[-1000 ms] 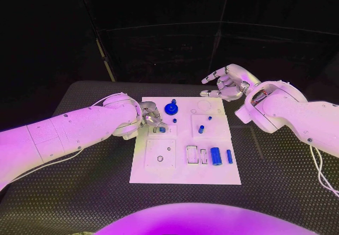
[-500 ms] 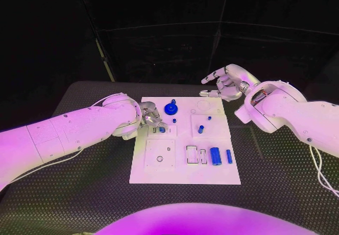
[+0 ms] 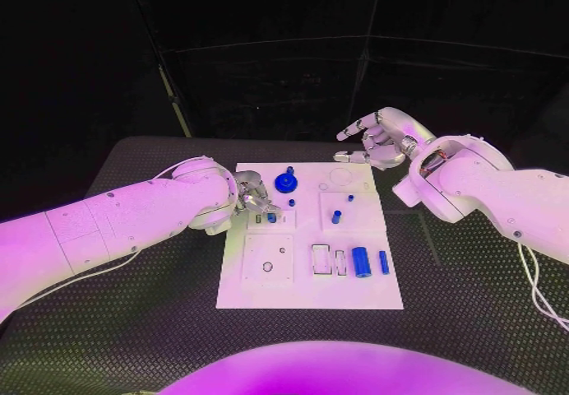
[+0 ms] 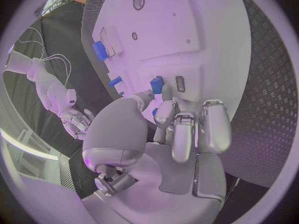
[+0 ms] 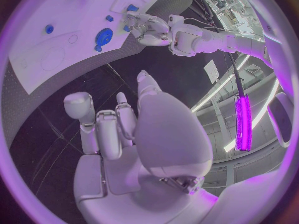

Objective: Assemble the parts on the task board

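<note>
Almost nothing moved across the last second: left hand (image 3: 252,200) still planted at the left edge of the task board (image 3: 311,296), right hand (image 3: 377,137) still lifted off the far right corner, over bare black table (image 3: 474,313), only a hair's shift in the right forearm. Left hand working a small blue part (image 4: 156,85) at a slot in the far-left section of the board; fingertips closed around it, touching it, though whether pinched or merely pressed cannot be told for sure from the left wrist view. Right hand empty, fingers loosely spread, touching nothing. As for progress, judged partway at best: blue round knob (image 3: 286,181) standing on the far part of the board, two small blue pegs (image 3: 337,216) upright in the right-middle panel, a fat blue cylinder (image 3: 360,262) and a thinner blue pin (image 3: 383,262) lying side by side near the right edge, seemingly not yet placed. Rectangular frame slot (image 3: 321,258) just left of them unfilled, likewise the small ring hole (image 3: 268,267) in the near-left panel. Most of the seating probably left to do.
</note>
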Available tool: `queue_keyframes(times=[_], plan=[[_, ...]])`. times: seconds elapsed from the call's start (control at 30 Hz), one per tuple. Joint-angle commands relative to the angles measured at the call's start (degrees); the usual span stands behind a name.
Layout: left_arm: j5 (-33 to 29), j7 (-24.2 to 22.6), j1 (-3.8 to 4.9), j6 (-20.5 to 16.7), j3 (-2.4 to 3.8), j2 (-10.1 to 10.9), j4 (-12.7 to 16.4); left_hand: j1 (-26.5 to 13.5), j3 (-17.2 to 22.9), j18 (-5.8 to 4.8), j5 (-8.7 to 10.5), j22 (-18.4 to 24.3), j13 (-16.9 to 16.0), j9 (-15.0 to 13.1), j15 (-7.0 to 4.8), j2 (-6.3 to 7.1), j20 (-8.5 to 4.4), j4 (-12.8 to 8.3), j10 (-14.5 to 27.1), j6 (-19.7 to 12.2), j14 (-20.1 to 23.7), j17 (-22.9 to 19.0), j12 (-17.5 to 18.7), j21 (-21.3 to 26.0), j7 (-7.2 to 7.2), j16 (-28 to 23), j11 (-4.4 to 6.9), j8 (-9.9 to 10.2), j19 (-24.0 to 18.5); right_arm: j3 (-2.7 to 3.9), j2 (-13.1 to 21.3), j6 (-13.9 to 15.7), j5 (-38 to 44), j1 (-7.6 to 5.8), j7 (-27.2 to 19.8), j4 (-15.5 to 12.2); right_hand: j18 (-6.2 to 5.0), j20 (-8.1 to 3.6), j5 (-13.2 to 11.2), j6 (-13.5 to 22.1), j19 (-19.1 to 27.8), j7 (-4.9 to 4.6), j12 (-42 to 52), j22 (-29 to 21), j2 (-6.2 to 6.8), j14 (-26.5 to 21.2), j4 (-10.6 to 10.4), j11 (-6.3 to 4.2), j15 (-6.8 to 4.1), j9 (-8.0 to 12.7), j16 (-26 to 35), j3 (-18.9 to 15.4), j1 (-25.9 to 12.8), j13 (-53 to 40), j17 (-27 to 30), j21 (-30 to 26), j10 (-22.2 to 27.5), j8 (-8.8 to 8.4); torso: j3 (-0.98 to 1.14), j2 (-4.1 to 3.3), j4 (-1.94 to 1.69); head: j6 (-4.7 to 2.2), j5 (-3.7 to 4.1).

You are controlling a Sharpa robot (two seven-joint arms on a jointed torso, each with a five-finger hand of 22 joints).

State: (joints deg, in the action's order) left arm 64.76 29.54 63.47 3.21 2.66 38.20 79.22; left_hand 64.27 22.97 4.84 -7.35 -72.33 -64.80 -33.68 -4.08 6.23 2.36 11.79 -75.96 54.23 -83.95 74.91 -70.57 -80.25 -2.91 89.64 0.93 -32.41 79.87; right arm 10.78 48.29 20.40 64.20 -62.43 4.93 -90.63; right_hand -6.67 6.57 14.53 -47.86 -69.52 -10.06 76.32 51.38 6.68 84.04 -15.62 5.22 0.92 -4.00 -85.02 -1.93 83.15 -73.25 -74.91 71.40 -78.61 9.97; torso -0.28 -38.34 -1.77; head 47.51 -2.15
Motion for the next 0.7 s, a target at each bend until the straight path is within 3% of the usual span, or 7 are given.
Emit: queue_keyframes(times=[0.03, 0.43, 0.7], plan=[[0.1, 0.0, 0.04, 0.7, 0.02, -0.1, 0.0, -0.6, -0.7, -1.02, 0.36, -0.1, -0.1, -0.1, -0.23, 0.12, -0.17, 0.1, -0.5, 0.4, -6.1, 15.1, -0.3, -0.1, -0.02, 0.4, 0.13, 0.1, 0.4, 0.05, 0.0, 0.0, 0.2, -0.10, -0.4, -0.2, -0.58, 0.01, -0.3, 0.2, 0.2, 0.12, -0.1, -0.1, -0.51, 3.4, 0.0, -0.35, -0.50, 0.1, 0.3, -0.3, -0.2, 0.1, -3.8, -0.2, 0.0, 0.19, 0.00, 0.01, -0.04, 0.10, 0.09], [0.1, 0.0, 0.04, 1.0, 0.02, -0.3, 0.0, -0.7, -2.5, -1.05, 0.36, -0.3, -0.4, -0.4, -0.35, 0.01, -0.26, 0.6, -0.7, 0.9, -6.1, 15.1, -0.5, -0.2, 0.17, 0.4, 0.29, -0.1, 0.5, 0.05, 0.1, 0.0, 0.2, -0.10, -0.4, -0.2, -0.58, 0.01, -0.3, 0.2, 0.2, 0.12, -0.1, -0.1, -0.52, 3.4, 0.0, -0.35, -0.50, 0.1, 0.3, -0.3, -0.2, 0.1, -3.8, -0.2, 0.0, 0.19, -0.01, 0.02, -0.08, 0.06, 0.17], [0.1, 0.0, 0.04, 0.3, 0.02, -0.4, -0.5, -2.0, -6.0, -1.07, 0.42, -0.4, -0.4, -0.6, -0.37, -0.25, -0.32, 2.7, -0.7, 0.9, -6.1, 15.1, -0.6, -0.1, 0.15, 0.4, 0.28, -0.2, 0.6, 0.04, 0.1, 0.0, 0.2, -0.10, -0.5, -0.2, -0.59, 0.01, -0.3, 0.2, 0.2, 0.12, -0.1, -0.1, -0.55, 3.4, -0.1, -0.35, -0.50, 0.1, 0.3, -0.5, -0.4, 0.1, -3.7, -0.3, 0.1, 0.22, -0.03, 0.04, -0.04, -0.04, 0.15]])
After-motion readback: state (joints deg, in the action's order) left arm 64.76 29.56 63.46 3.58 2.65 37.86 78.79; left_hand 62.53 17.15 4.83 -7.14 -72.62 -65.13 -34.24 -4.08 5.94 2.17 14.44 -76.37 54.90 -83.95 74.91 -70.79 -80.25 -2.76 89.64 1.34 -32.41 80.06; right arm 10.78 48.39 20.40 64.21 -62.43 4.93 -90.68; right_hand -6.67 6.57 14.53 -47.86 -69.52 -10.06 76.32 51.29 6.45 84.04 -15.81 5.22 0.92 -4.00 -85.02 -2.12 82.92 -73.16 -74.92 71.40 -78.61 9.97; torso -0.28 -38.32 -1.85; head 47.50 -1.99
